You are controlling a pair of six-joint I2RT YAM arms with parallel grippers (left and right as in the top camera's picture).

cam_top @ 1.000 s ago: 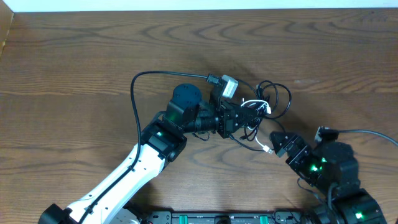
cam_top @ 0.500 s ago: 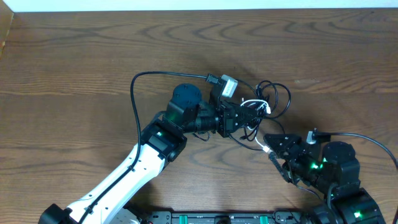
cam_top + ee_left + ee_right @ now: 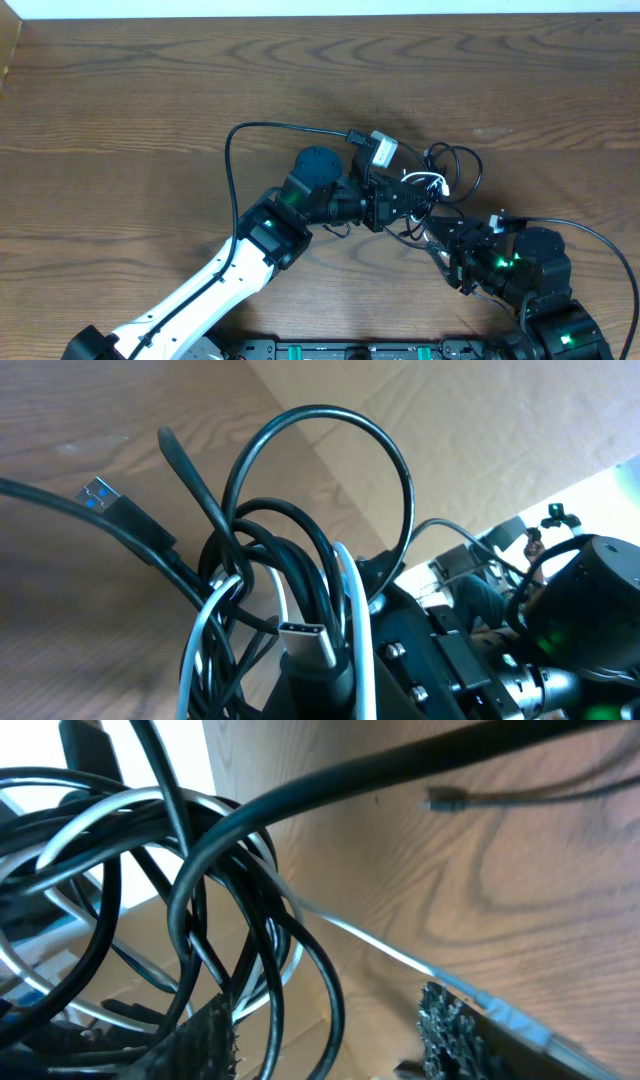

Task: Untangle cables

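The cables point(image 3: 455, 165) are a knot of thin black loops with one white cord point(image 3: 430, 182), lifted near the table's middle. My left gripper point(image 3: 408, 203) is shut on the bundle. In the left wrist view the black loops point(image 3: 320, 480) and white cord point(image 3: 355, 620) rise from my left gripper point(image 3: 325, 695), with a silver plug point(image 3: 308, 643) upright and a blue-tipped plug point(image 3: 105, 495) sticking out left. My right gripper point(image 3: 438, 240) sits just below the knot. Its jaws point(image 3: 330, 1040) stand apart with two black loops point(image 3: 300, 950) hanging between them, and the white cord point(image 3: 500, 1010) crosses the right finger.
The left arm's thick black cord point(image 3: 232, 150) arcs over the wooden table point(image 3: 120, 120) to the wrist camera point(image 3: 383, 150). The right arm's cord point(image 3: 595, 240) runs off to the right. A black rail point(image 3: 350, 350) lines the front edge.
The left arm has carried the cable bundle to the right. The right gripper has turned and moved level into the knot's lower loops, and its jaws have narrowed.
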